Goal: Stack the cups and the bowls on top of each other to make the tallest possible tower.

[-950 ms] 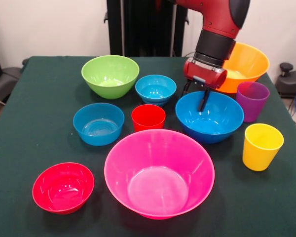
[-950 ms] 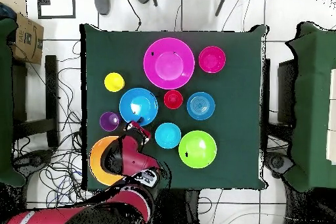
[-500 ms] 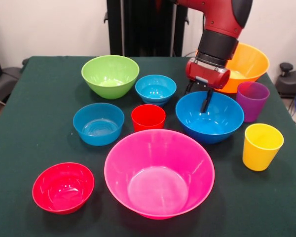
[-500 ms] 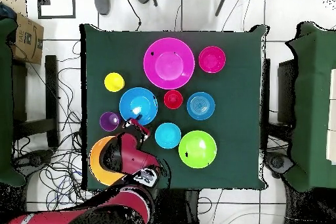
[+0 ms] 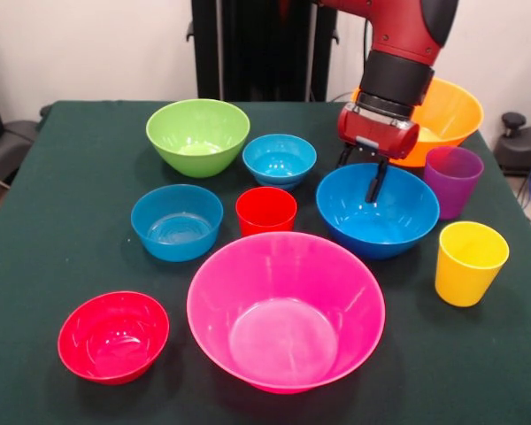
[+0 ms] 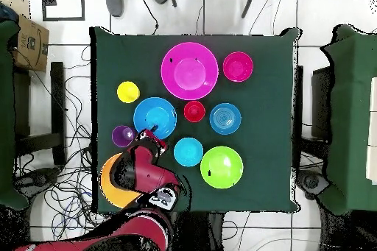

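My gripper [image 5: 358, 173] is open at the far rim of the right blue bowl [image 5: 380, 217]. One finger [image 5: 373, 184] hangs inside the bowl and the other stands outside the rim. It shows in the overhead view [image 6: 151, 135] at that bowl [image 6: 156, 115]. The orange bowl [image 5: 447, 111] sits behind the arm. The purple cup [image 5: 452, 180], yellow cup [image 5: 469, 262] and red cup [image 5: 265, 210] stand upright. The pink bowl [image 5: 285, 310], red bowl [image 5: 113, 336], left blue bowl [image 5: 177, 221], light-blue bowl [image 5: 279, 159] and green bowl [image 5: 197, 135] all stand apart. No tower shows.
The dark green table [image 5: 62, 204] holds everything. A cardboard box [image 6: 28, 40] sits on the floor beside the table, and cables lie around it. The black pedestal [image 5: 257, 49] stands at the far edge.
The gripper has shifted slightly to the right in the front view, along the blue bowl's far rim. The bowls and cups have not moved.
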{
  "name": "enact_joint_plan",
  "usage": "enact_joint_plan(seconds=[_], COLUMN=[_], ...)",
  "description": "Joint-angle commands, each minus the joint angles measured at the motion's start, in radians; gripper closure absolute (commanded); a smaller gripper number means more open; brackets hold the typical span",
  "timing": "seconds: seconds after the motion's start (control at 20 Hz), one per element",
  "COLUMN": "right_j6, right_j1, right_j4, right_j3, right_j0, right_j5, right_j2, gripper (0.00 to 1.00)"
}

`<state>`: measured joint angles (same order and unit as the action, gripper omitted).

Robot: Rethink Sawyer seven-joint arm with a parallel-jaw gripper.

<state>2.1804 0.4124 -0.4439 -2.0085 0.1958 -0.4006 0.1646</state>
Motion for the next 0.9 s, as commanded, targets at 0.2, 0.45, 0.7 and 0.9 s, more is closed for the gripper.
enact_joint_plan(seconds=[0.2, 0.45, 0.7, 0.9], right_j6=[0.119, 0.114, 0.110, 0.120], right_j1=[-0.009, -0.011, -0.019, -0.020], right_j4=[-0.027, 0.021, 0.047, 0.052], right_j3=[0.079, 0.081, 0.087, 0.082], right_j0=[0.010, -0.016, -0.017, -0.018], right_j5=[0.126, 0.113, 0.075, 0.060], right_j2=[-0.072, -0.090, -0.088, -0.091], gripper=[0.00, 1.00, 1.00, 1.00])
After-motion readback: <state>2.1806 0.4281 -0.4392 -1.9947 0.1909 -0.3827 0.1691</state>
